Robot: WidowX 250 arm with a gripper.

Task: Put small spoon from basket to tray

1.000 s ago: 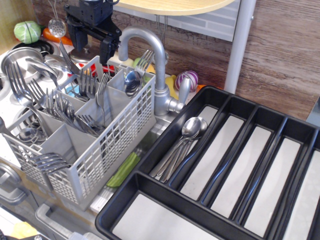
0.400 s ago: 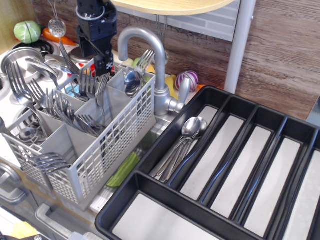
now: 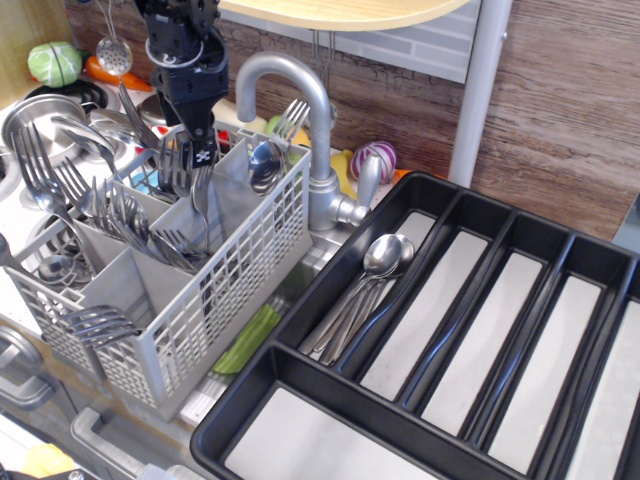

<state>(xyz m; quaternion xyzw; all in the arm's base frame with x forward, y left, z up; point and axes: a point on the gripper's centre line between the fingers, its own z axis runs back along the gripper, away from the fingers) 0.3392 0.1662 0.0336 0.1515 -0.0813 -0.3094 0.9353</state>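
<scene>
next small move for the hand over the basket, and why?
Probably keep lowering, after checking alignment. The hand hangs at the top of the basket, among the fork heads, and shows nothing in its grip. The nearest spoon bowl visible, a steel spoon, stands one compartment to the right. Whether it's the small one is unclear.

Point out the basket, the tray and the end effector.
basket point(image 3: 215, 300): observation image, its perforated front wall.
tray point(image 3: 240, 415): observation image, its black near rim.
end effector point(image 3: 200, 150): observation image, its fingertips above the forks.

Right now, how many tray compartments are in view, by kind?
long compartments: 5
crosswise compartment: 1
Total: 6 in the tray; its right side is cut off by the frame.
</scene>
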